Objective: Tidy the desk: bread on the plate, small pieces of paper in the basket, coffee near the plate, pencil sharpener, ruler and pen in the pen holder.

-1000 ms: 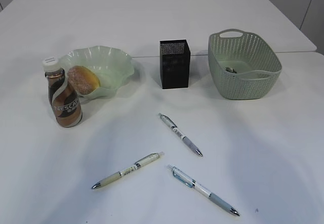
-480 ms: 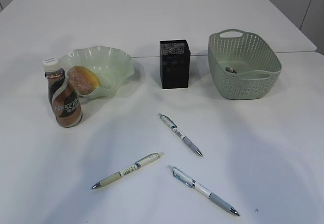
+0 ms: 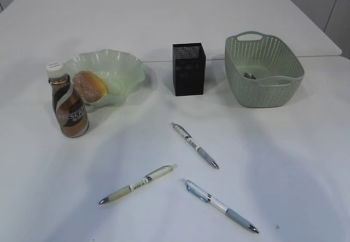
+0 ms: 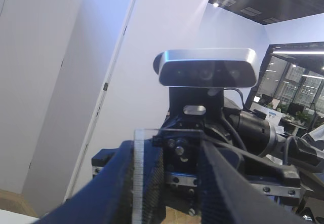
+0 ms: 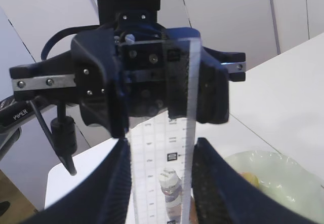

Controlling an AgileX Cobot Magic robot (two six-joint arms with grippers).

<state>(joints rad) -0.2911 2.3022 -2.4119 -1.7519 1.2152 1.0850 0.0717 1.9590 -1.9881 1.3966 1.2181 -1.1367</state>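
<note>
Your left hand (image 4: pixel 164 150) is pinching the ruler (image 5: pixel 162 133) across its width at one end, high above the counter (image 3: pixel 306 160) and outside the exterior view. Your right hand (image 5: pixel 161 148) is meeting it nose to nose, its fingers flanking the other end. The clear strip is filling the whole gap between them, and they are pressing on its edges.

I judge this to be a hand-over, so:
- Make sure the right fingers are bearing on both long edges before the left lets go.
- Release slowly, because clear plastic slips easily.
- Turn the ruler upright so it can go end-first into the pen holder (image 3: pixel 189 69).

Both wrists are facing each other along the ruler's length. The right wrist camera is looking down past it at the coffee (image 3: pixel 70 108) and the plate (image 3: pixel 123 67).

From the counter's middle:
- The pen holder is standing at 12 o'clock.
- The basket (image 3: pixel 262 94) is sitting at 2 o'clock.
- The plate is sitting at 10 o'clock, with the bread (image 3: pixel 90 85) in it and the coffee just beside it.
- Three pens (image 3: pixel 195 145) are lying toward 6 o'clock, waiting for their turn.
</note>
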